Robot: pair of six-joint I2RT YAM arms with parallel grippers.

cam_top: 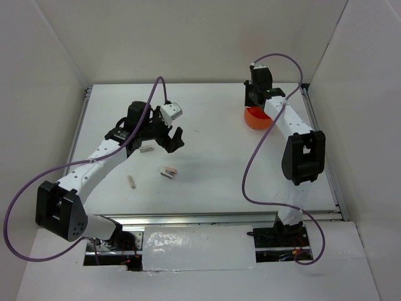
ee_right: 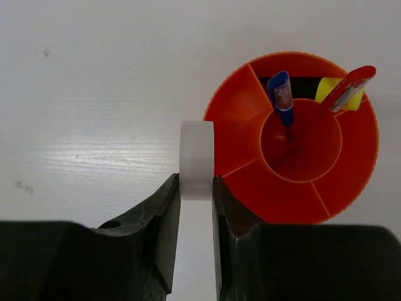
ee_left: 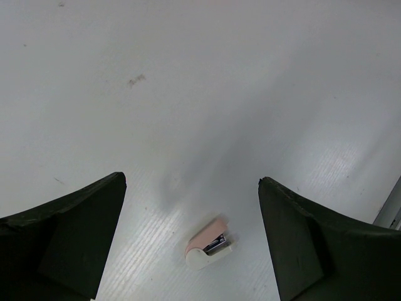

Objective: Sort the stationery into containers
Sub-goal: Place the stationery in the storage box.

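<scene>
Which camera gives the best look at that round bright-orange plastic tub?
The right wrist view: it looks down into the round bright-orange plastic tub, its dividers plain. The top view shows only a slice of the tub behind the right arm. The left wrist view misses it.

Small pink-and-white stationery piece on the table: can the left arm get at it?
Probably yes: the open left gripper hangs close to the pink-and-white stationery piece, only bare table between them.
</scene>
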